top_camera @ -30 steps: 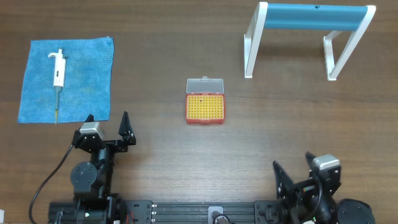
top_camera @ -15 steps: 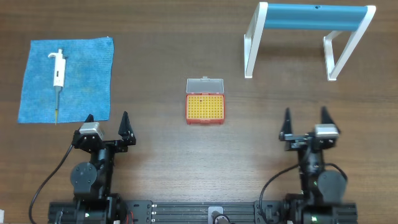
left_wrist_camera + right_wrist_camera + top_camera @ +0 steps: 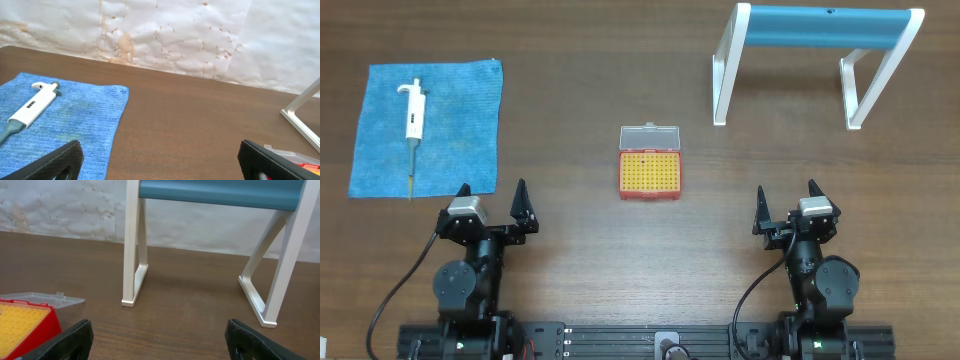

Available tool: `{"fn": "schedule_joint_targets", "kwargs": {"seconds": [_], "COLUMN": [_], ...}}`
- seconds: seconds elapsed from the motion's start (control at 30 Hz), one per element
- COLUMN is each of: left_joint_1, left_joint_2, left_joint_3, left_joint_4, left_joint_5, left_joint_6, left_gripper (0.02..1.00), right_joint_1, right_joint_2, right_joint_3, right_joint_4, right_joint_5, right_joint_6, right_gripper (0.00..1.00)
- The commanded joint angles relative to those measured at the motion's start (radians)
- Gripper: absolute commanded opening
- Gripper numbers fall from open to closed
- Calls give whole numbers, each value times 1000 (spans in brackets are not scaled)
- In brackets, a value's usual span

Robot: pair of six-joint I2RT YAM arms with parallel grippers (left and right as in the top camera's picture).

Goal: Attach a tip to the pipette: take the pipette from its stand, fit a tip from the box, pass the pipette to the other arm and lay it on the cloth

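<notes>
I see a brown wooden table (image 3: 580,90). At its middle, the red tip box (image 3: 650,197) stands with its clear lid (image 3: 650,138) open and rows of yellow tips (image 3: 650,172) inside. The pipette (image 3: 412,112) lies on the blue cloth (image 3: 460,130), far left. My left gripper (image 3: 492,188) and right gripper (image 3: 786,190) are spread wide, holding nothing.

Dark wood table (image 3: 570,250) w/ stained white wall (image 3: 175,35) behind

One pipette (image 3: 412,115), cloth (image 3: 460,110), box (image 3: 650,174), stand (image 3: 820,27), two hands (image 3: 492,187) (image 3: 785,190)
</notes>
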Motion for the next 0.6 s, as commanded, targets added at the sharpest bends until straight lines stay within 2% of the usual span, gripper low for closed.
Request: {"fn": "schedule_joint_targets", "kwargs": {"seconds": [0.03, 0.47, 0.6], "left_joint_1": [3, 3, 3], "left_joint_2": [-8, -8, -8], "left_joint_3": [-1, -1, -1], "left_joint_4": [-8, -8, -8], "left_joint_5": [4, 4, 4], "left_joint_6": [9, 9, 9], "left_gripper": [996, 998, 996], "right_joint_1": [5, 6, 47], "right_joint_2": [-13, -40, -40], "right_joint_3": [-2, -2, -2], "right_joint_4": [-7, -6, -6], "right_joint_5": [9, 9, 9], "right_joint_6": [-14, -14, -14], "right_gripper": [862, 860, 860]}}
